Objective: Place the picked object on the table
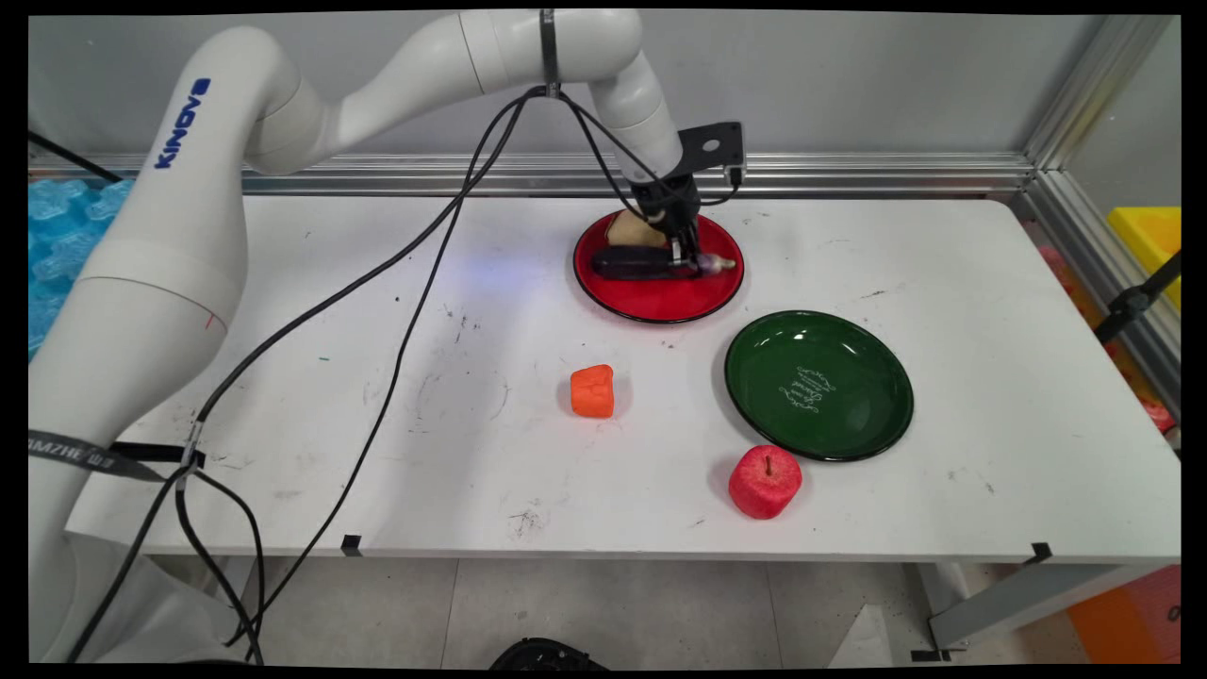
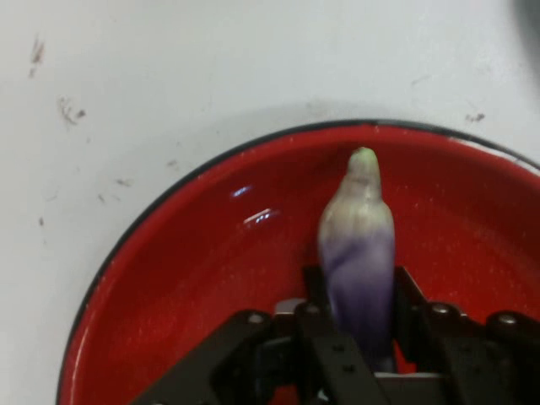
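Eggplant [image 2: 359, 253], a purple toy with a pale neck and a green tip, is seen lying lengthwise on the red plate [image 1: 660, 300], and it is clamped between the two fingers of the black gripper [image 1: 686, 253]. In the hand view the fingers [image 2: 314, 295] are pressed against both flanks of the eggplant near its darker end, while its green tip points away from the hand across the plate's red floor. In the main view the eggplant is laid roughly parallel to the table's far edge, with the gripper lowered onto its right-hand part. A tan, bread-like piece [image 1: 632, 229] is also carried by the red plate, at its far side just behind the eggplant; whether the two touch cannot be told. The red plate is placed near the far edge of the white table [image 1: 990, 283], about midway along it. A green plate [image 1: 818, 386] is set nearer and to the right, close to the red one but apart from it. A red apple [image 1: 765, 482] is found just beside the green plate's near rim, toward the table's near edge. An orange block [image 1: 592, 391] is left on the bare surface, left of the green plate.
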Robot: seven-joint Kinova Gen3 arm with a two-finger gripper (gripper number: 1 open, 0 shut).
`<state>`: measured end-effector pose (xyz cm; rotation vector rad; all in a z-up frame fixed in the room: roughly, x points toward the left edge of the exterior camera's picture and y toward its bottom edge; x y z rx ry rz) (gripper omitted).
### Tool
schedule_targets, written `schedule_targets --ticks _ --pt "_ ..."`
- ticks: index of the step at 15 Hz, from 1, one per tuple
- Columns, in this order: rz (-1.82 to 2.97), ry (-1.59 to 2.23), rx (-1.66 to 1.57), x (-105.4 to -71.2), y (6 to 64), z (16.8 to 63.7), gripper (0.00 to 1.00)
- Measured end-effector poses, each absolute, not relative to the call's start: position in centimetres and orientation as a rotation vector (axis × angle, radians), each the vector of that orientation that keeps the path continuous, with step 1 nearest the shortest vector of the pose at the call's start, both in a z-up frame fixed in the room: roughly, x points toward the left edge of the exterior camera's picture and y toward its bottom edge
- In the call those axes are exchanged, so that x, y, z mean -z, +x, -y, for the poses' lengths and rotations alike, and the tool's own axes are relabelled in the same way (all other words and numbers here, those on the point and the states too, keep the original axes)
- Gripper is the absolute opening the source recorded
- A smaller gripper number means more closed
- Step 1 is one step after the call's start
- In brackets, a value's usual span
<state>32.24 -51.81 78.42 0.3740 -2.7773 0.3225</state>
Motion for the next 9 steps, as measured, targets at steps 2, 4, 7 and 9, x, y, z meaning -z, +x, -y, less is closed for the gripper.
schedule_targets --ticks 2,4,7,9 --pt "2.772 0.365 -0.323 -79.4 31.8 51.6 0.00" --pt "2.768 0.357 -0.323 -80.4 31.3 51.3 0.00" --pt "2.757 0.359 -0.325 -82.7 30.2 50.3 0.00" --pt "2.752 0.383 -0.319 -84.2 29.6 49.2 0.00"
